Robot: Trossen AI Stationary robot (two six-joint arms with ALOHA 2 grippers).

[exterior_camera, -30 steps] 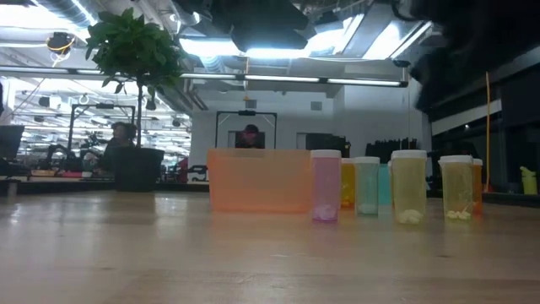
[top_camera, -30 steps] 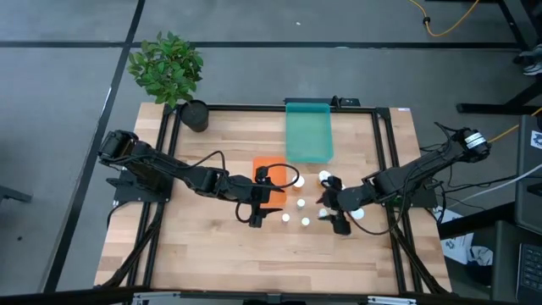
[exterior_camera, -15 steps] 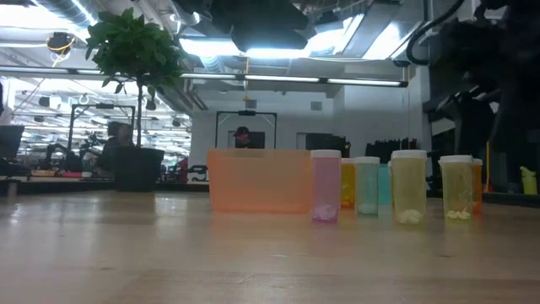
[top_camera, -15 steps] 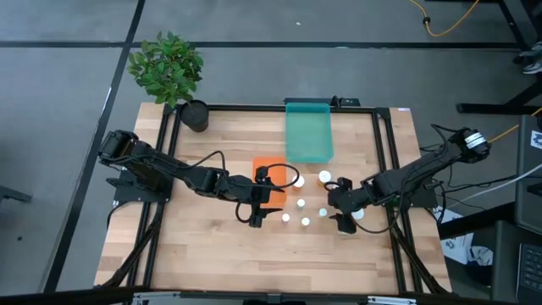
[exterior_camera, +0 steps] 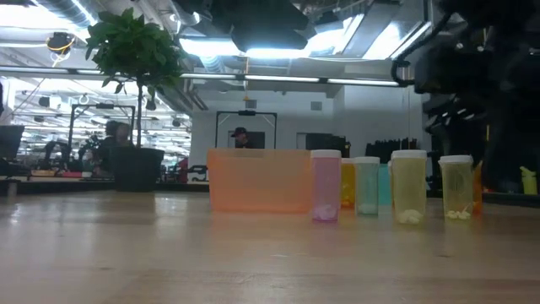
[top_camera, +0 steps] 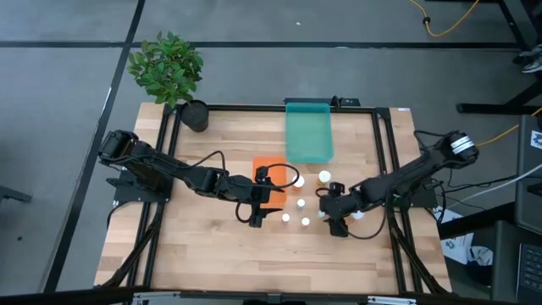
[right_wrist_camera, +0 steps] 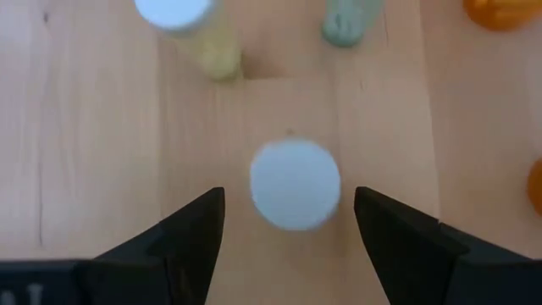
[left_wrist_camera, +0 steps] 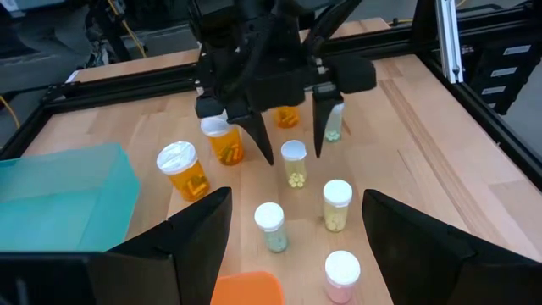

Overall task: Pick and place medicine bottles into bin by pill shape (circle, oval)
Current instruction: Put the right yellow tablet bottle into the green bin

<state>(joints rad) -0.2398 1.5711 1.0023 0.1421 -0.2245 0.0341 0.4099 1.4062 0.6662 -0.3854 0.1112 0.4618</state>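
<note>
Over the bottle cluster, our right gripper (top_camera: 329,212) hangs fingers apart above one white-capped bottle (right_wrist_camera: 295,184); next we probably drop and clamp it. Left gripper (top_camera: 257,206) waits open-fingered by the orange bin (top_camera: 266,163).

Medicine bottles (top_camera: 306,221) are standing clustered just right of the orange tray (top_camera: 268,166); the teal bin (top_camera: 307,131) is lying behind them, the plant (top_camera: 167,68) sitting far left.
</note>
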